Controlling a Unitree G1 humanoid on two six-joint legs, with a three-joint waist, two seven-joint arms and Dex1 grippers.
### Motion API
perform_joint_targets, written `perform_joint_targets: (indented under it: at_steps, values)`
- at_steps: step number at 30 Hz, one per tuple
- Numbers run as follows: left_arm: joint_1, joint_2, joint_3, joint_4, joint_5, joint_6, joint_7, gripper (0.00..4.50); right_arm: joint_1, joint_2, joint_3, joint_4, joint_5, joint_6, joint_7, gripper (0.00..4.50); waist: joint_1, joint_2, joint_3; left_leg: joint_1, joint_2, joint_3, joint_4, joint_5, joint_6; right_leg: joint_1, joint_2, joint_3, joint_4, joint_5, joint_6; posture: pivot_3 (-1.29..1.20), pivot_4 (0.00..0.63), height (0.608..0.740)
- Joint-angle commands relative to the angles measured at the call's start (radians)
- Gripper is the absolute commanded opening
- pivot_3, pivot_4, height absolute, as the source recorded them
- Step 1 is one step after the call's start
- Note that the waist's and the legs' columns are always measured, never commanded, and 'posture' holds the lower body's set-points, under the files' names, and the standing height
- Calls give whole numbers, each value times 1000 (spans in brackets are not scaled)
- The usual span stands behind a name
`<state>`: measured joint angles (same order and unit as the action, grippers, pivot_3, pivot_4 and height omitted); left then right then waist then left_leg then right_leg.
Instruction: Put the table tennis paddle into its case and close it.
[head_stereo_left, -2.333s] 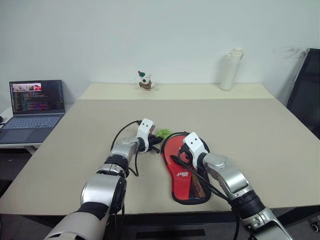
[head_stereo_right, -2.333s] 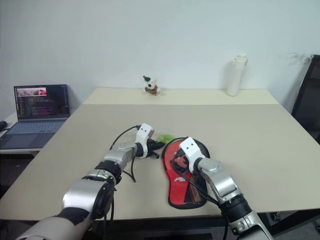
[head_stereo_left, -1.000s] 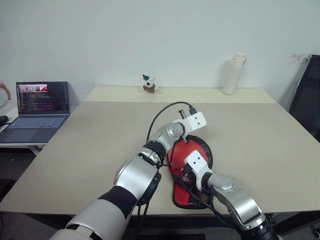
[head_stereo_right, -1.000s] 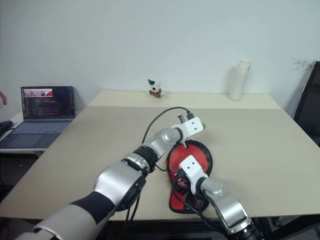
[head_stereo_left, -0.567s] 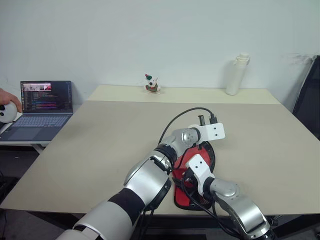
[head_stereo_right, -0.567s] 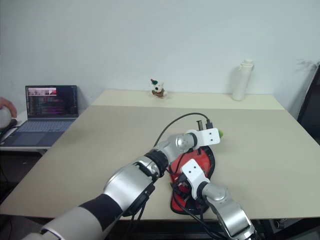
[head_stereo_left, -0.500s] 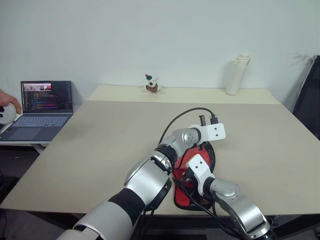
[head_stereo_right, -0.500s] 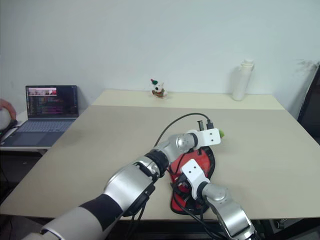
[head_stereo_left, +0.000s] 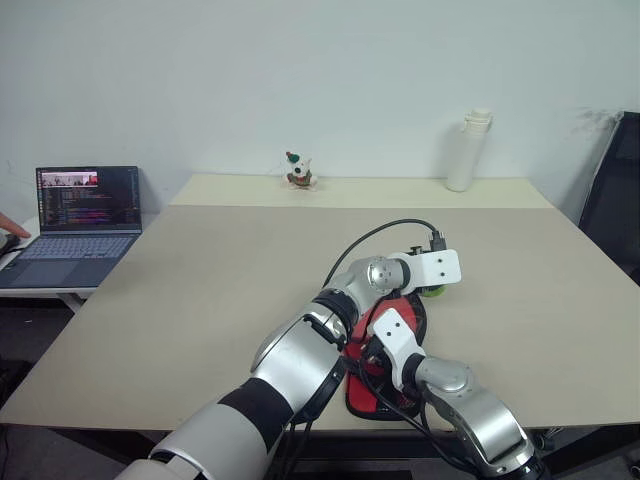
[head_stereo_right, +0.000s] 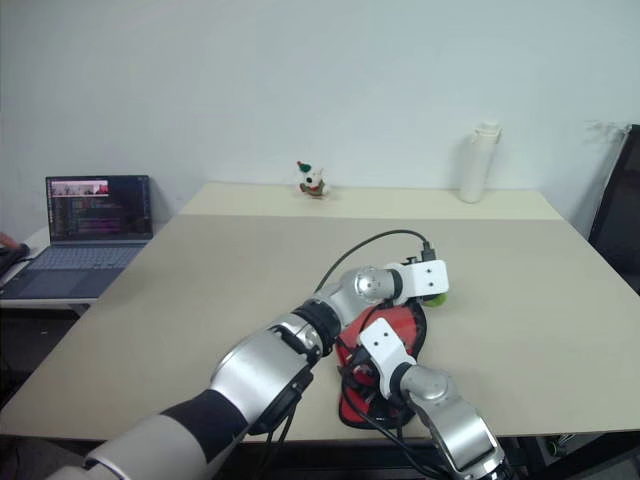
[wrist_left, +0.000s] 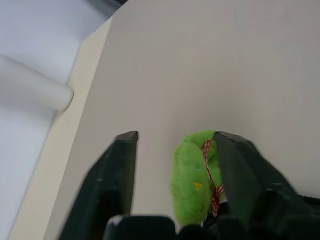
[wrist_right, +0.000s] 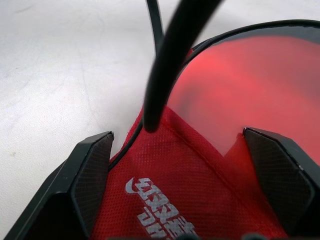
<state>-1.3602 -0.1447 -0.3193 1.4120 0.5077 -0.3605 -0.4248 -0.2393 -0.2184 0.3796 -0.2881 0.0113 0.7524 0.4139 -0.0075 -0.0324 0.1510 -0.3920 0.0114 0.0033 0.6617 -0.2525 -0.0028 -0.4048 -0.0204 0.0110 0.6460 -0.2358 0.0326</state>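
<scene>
The case (head_stereo_left: 360, 388) lies flat near the table's front edge, red logo face up. Inside its black rim the paddle's smooth red face (wrist_right: 250, 75) shows; the handle is hidden. My left arm reaches across the case's round end to its right side. There my left gripper (wrist_left: 176, 137) stands open, with the fuzzy green tag (wrist_left: 192, 175) between its fingers, leaning against one of them. The tag (head_stereo_left: 433, 291) lies on the table by the case's far right edge. My right gripper (wrist_right: 177, 145) is open just over the red fabric, a finger on either side.
An open laptop (head_stereo_left: 75, 215) sits on a side desk at the left, a person's hand (head_stereo_left: 8, 230) beside it. A small figurine (head_stereo_left: 295, 170) and a white bottle (head_stereo_left: 465, 150) stand at the table's back. A black chair (head_stereo_left: 615, 190) is at the right. A black cable (wrist_right: 165, 75) crosses above the case.
My left arm swung from the case's left side over its round end to its right side, carrying the green tag. Its fingers have now parted. The right arm moved a little and came down onto the case.
</scene>
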Motion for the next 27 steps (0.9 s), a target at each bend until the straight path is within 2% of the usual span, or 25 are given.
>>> perform_joint_targets:
  at_steps: [1, 7, 12, 15, 19, 22, 25, 27]
  values:
    - [-23, -12, 15, -47, -21, -36, 22, 3994, 40, -8, 55, 177, 8, 91, 34, 4500, -2, 0, -1, 0, 0, 0, 0, 0, 0, 0, 0, 0, 0, 0, 0, 0, 150, 740]
    - [-50, 78, 116, -62, -110, -36, 62, 3994, -14, -21, 0, 138, 44, 112, 64, 4500, -19, 0, -2, 3, 1, 0, 1, 0, 0, 1, 0, 1, 2, 1, 1, 0, 150, 740]
    - [-54, 178, 203, -78, -189, -21, 49, 3994, -35, -58, -76, 4, 119, 170, 109, 4500, -21, 1, -2, 0, 1, 0, -1, 0, 0, -1, 0, 1, 1, 1, 1, 0, 150, 740]
    - [-31, 227, 248, -94, -245, -31, -26, 3994, -32, -82, -132, -123, 196, 229, 141, 4500, -18, 1, 0, -5, 1, -1, -1, 0, 0, -4, -1, 0, -1, 1, 1, 0, 150, 740]
    - [58, 297, 370, -143, -434, 1, -407, 3994, -15, -150, -261, -307, 318, 302, 198, 4500, -13, 3, 5, -8, 0, 0, 0, 0, 0, -6, -3, 0, -1, 1, 1, 0, 150, 740]
    - [137, 339, 387, -199, -500, 46, -620, 3994, -13, -189, -386, -382, 413, 370, 215, 4500, -19, 5, 13, -8, 0, 1, 0, 0, 0, -7, -3, 1, -1, 1, 0, 0, 150, 740]
    - [215, 351, 365, -267, -524, 84, -739, 3994, -18, -221, -501, -407, 476, 407, 210, 4500, -19, 4, 15, -8, 1, -1, 0, 0, 0, -7, -1, 0, 0, 1, 0, 0, 150, 740]
    - [264, 345, 339, -298, -512, 94, -751, 3994, -25, -253, -550, -383, 473, 398, 190, 4500, -18, 4, 16, -8, 1, -2, 0, 0, 0, -7, -1, -1, 0, 1, 0, 0, 150, 740]
